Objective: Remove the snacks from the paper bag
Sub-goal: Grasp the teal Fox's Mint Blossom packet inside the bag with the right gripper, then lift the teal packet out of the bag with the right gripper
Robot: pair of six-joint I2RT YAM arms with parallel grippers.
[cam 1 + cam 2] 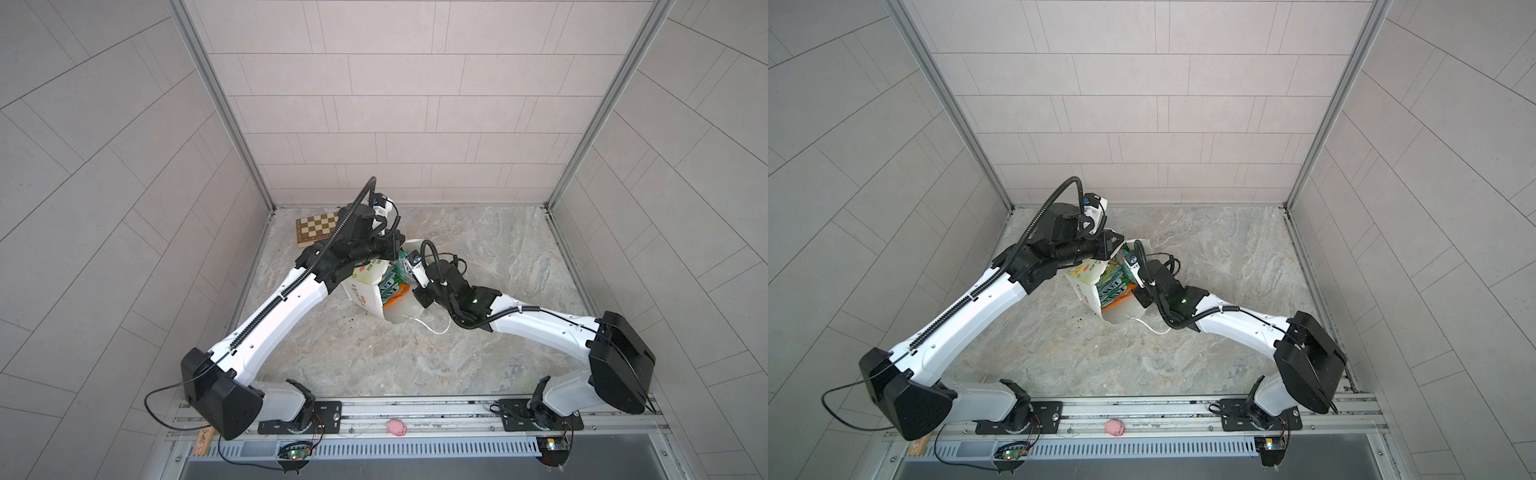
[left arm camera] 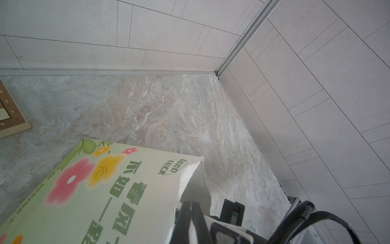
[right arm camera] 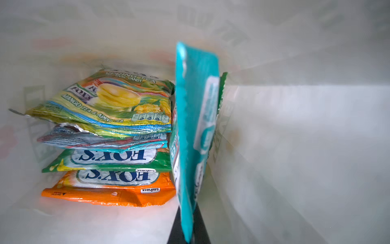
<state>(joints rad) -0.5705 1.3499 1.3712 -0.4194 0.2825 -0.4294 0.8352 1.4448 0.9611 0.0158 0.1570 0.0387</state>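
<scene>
The right gripper [image 3: 188,229] is inside the tall white paper carrier bag [image 1: 362,293] and is clamped on the near end of a glossy teal candy packet [image 3: 194,126]. That packet stands edge-on to the right wrist camera. Its long axis runs away from the gripper, deeper into the bag.

Just beside it, four more flat packets are stacked face to face, crosswise to the held one:
- a yellow-green packet [image 3: 118,101]
- a silvery, teal-edged packet [image 3: 101,140]
- a green packet [image 3: 114,159] marked FOX'S
- an orange packet [image 3: 118,189]

The green edge of a sixth packet [image 3: 222,88] shows behind the teal one.

The left gripper [image 2: 191,206] is closed on the bag's white rim at its mouth. The bag sits near the middle of the marble-patterned desk [image 1: 478,340], between the two arms.
</scene>
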